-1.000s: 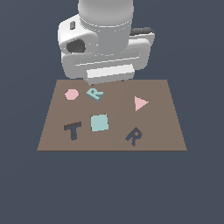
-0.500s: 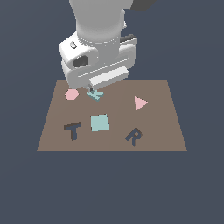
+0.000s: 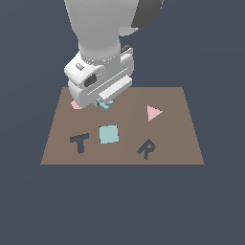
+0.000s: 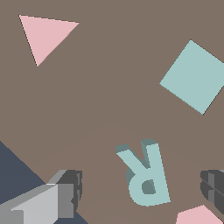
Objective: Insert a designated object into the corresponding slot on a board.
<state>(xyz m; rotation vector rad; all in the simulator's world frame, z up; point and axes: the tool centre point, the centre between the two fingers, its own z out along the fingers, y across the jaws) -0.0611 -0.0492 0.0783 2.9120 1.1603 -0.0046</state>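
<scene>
The pale teal R block [image 4: 144,177] lies flat on the brown board [image 3: 172,98]; in the exterior view much of the teal R block [image 3: 104,105] shows under my hand. My gripper [image 4: 142,190] is open, low over the block, one finger [image 4: 68,192] on each side and apart from it. In the exterior view the gripper [image 3: 98,101] is at the board's far side, toward that view's left. The dark R-shaped slot [image 3: 147,149] is near the front edge, right of the middle.
A larger teal square [image 3: 108,134] lies mid-board, also in the wrist view [image 4: 194,76]. A pink triangle [image 3: 153,113] lies to the exterior view's right. A pink hexagon [image 3: 75,105] sits beside the gripper. A dark T recess [image 3: 80,142] is front left.
The arm has come down and toward the exterior view's left, from above the board's far edge to low over the teal R block, which has not moved.
</scene>
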